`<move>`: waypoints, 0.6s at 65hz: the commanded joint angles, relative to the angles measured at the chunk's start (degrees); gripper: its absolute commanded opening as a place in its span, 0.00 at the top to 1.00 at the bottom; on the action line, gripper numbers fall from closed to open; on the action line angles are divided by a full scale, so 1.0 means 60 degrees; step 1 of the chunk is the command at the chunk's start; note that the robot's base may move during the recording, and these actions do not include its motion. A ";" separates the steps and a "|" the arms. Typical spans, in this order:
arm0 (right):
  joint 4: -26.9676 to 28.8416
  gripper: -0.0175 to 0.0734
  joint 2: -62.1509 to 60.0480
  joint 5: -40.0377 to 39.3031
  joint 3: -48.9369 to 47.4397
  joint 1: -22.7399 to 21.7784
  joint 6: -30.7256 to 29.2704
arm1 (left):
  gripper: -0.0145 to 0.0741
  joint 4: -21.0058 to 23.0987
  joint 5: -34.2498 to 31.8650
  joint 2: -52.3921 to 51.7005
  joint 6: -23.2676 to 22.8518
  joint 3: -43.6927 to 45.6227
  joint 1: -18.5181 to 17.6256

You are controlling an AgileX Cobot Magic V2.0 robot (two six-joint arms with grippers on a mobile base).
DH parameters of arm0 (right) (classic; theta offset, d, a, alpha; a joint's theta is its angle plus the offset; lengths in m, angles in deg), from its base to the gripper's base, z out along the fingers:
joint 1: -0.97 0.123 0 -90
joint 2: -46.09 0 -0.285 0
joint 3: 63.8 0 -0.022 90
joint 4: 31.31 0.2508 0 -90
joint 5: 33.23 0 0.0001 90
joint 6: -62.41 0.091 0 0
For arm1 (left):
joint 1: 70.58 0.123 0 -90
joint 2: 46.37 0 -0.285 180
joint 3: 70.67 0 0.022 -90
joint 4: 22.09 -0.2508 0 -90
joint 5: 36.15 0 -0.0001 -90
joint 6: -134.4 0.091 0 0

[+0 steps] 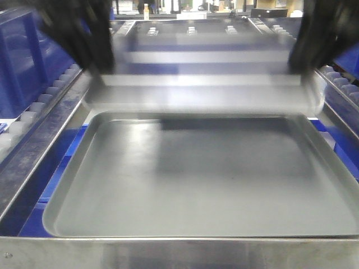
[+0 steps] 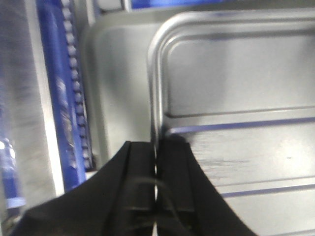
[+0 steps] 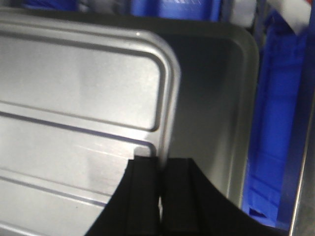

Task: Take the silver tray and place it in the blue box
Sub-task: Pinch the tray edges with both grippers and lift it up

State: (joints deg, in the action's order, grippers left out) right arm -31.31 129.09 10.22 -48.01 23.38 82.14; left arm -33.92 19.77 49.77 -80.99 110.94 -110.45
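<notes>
Silver tray (image 1: 202, 84) aloft over grey tray (image 1: 196, 185), long axis 9-to-3. Left pincer (image 2: 156, 147) clamped on rim at 9 o'clock end, right pincer (image 3: 161, 164) clamped at 3 o'clock end. Blue box (image 3: 275, 123) seemingly underneath, showing past grey tray at 3 o'clock. Grey tray likely blocks drop.

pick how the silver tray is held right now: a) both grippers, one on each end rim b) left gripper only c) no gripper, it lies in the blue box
a: the left gripper is shut on the rim of the silver tray at one end, the right gripper on the other end, above the bigger grey tray.
</notes>
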 commanded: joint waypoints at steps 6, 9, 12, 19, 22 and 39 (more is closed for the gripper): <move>-0.0520 0.74 -0.1222 -0.0066 -0.0329 0.0107 -0.0109 | 0.95 -0.0963 0.0706 -0.1207 -0.0257 0.0241 -0.0315; -0.0520 0.74 -0.1417 -0.0036 -0.0329 0.0107 -0.0109 | 0.95 -0.0960 0.0707 -0.1335 -0.0257 0.0241 -0.0438; -0.0520 0.74 -0.1529 -0.0015 -0.0329 0.0107 -0.0109 | 0.95 -0.0960 0.0707 -0.1431 -0.0257 0.0241 -0.0537; -0.0520 0.74 -0.1608 0.0063 -0.0329 0.0107 -0.0109 | 0.95 -0.0960 0.0747 -0.1432 -0.0257 0.0241 -0.0698; -0.0520 0.74 -0.1608 0.0105 -0.0329 0.0107 -0.0109 | 0.95 -0.0945 0.0747 -0.1432 -0.0257 0.0241 -0.0722; -0.0520 0.74 -0.1608 0.0115 -0.0329 0.0107 -0.0109 | 0.95 -0.0945 0.0823 -0.1432 -0.0257 0.0241 -0.0737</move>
State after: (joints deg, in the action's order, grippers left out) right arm -31.31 121.16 13.39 -48.01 24.45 82.14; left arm -35.71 23.14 43.47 -83.34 110.94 -114.61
